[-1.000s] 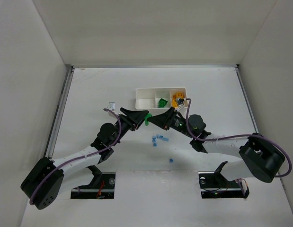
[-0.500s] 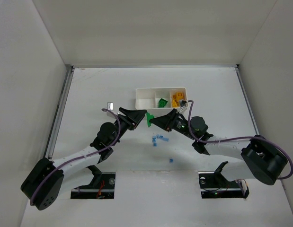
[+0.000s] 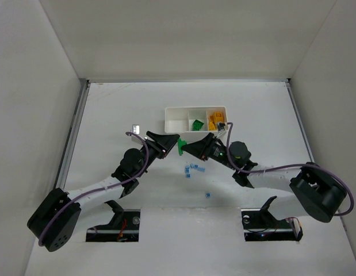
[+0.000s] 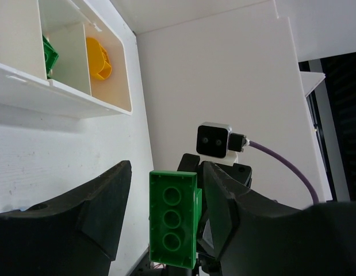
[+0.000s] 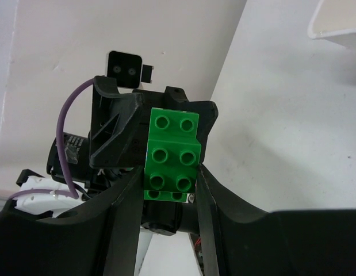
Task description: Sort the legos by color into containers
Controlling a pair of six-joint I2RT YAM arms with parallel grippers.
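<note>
A green lego (image 3: 179, 145) hangs above the table between both grippers, just in front of the white tray (image 3: 176, 110). My right gripper (image 3: 185, 146) is shut on it; in the right wrist view its fingers (image 5: 169, 172) press both sides of the studded brick (image 5: 173, 150). My left gripper (image 3: 172, 144) is open around the same brick (image 4: 173, 217), with a gap on one side (image 4: 166, 172). The tray's left compartment looks empty, the middle holds a green lego (image 3: 196, 124) and the right holds orange legos (image 3: 215, 121).
Several small light blue legos (image 3: 194, 168) lie on the table in front of the grippers, and one more (image 3: 207, 195) lies nearer the arm bases. The tray's front wall (image 4: 62, 98) shows in the left wrist view. White walls enclose the table.
Both grippers and the green lego have shifted only slightly and stay together in front of the tray. The right gripper's hold on the lego is unchanged.
</note>
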